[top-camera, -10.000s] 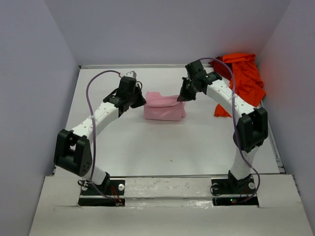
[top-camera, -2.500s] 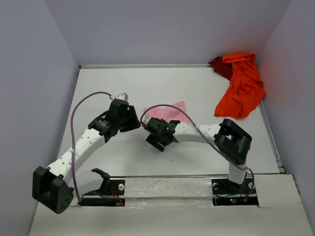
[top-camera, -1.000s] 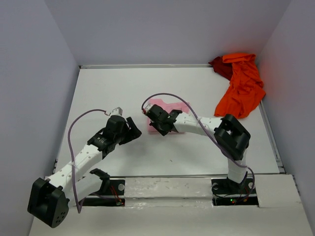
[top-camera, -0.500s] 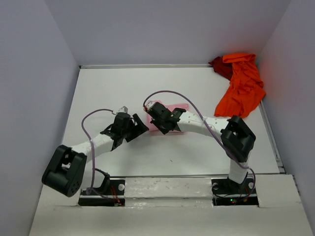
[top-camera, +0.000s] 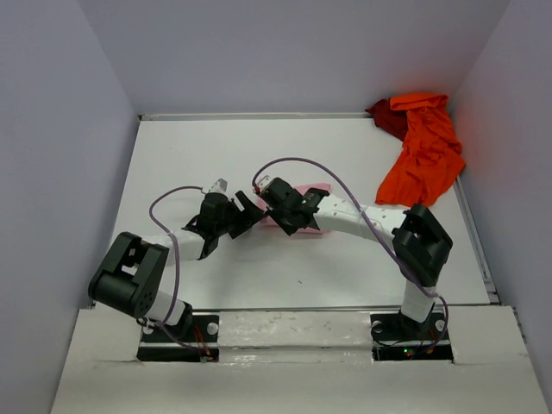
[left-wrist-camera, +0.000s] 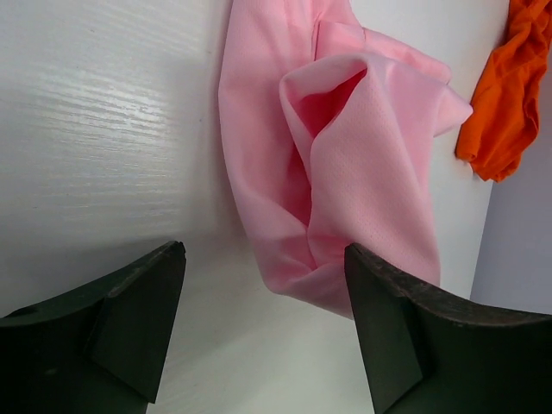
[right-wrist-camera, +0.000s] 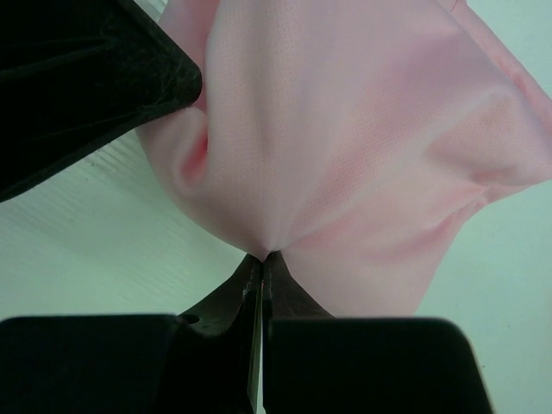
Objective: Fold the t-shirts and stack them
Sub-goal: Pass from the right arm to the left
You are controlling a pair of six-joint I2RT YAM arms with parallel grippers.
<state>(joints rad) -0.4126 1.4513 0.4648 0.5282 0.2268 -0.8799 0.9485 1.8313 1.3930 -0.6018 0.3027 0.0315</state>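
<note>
Pinch first: my right end effector (right-wrist-camera: 261,259) is clamped tight on a gathered fold of the crumpled pink knit t-shirt (left-wrist-camera: 362,198), which sits bunched near the centre of the white surface (top-camera: 216,155). My left end effector (left-wrist-camera: 265,250) is spread wide w/ nothing in it, low at the shirt's 9 o'clock side, the cloth's edge lying ahead between its fingers, ungripped. The rumpled orange t-shirt (top-camera: 427,159) lies well apart at 2 o'clock, w/ a dark red cloth (top-camera: 385,116) touching its far end.

Step in hand, I reckon, is squaring up the pink fold. To do it well, left should catch all layers at the edge, approx. opposite my right grip. Then both lift together w/ the cloth taut & untwisted, so it lands flat.
</note>
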